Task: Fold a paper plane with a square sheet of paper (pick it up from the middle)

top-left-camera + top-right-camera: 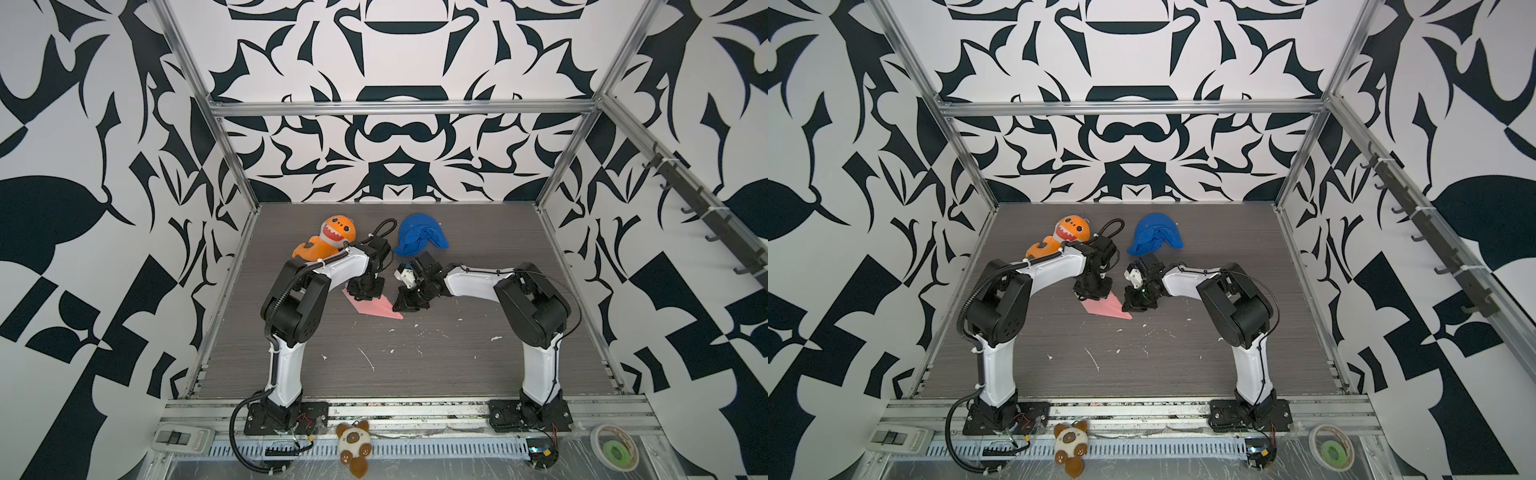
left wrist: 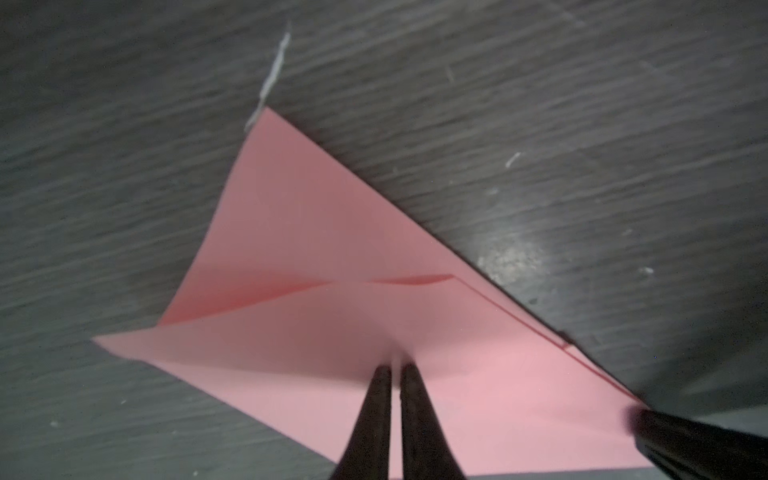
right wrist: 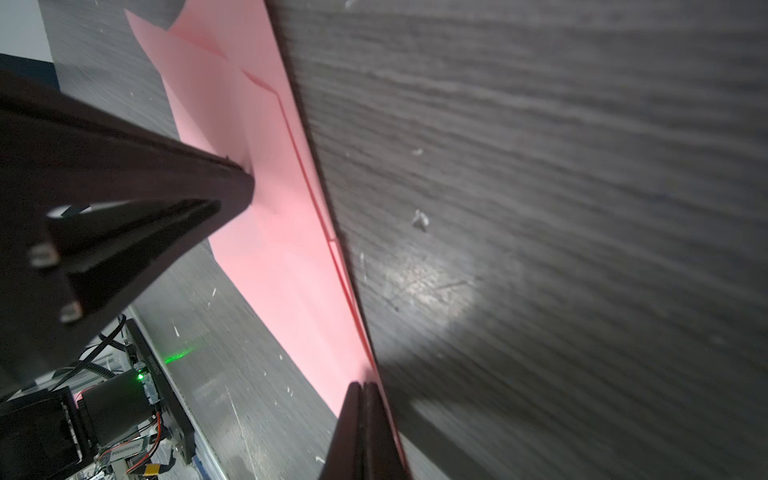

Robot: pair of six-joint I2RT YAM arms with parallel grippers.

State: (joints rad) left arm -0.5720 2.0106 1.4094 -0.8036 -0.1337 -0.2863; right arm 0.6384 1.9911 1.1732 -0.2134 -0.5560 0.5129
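Observation:
The pink sheet of paper [image 1: 376, 309] [image 1: 1105, 309] lies flat on the dark table, folded into a long pointed triangle with its nose toward the right. My left gripper [image 1: 364, 296] [image 1: 1091, 296] points down onto its wide end. In the left wrist view the left gripper [image 2: 395, 368] has its fingertips almost together on the paper [image 2: 311, 249], with a thin pink strip between them. My right gripper [image 3: 365, 384] [image 1: 401, 306] is shut, and its tips rest on the layered edge of the paper [image 3: 270, 216] near the nose. Nothing is lifted.
An orange shark plush [image 1: 332, 237] and a blue cloth lump [image 1: 419, 239] lie behind the arms. White scraps dot the table in front. On the front rail are a small plush [image 1: 353, 444], a tape roll [image 1: 615, 451] and a white box [image 1: 180, 438].

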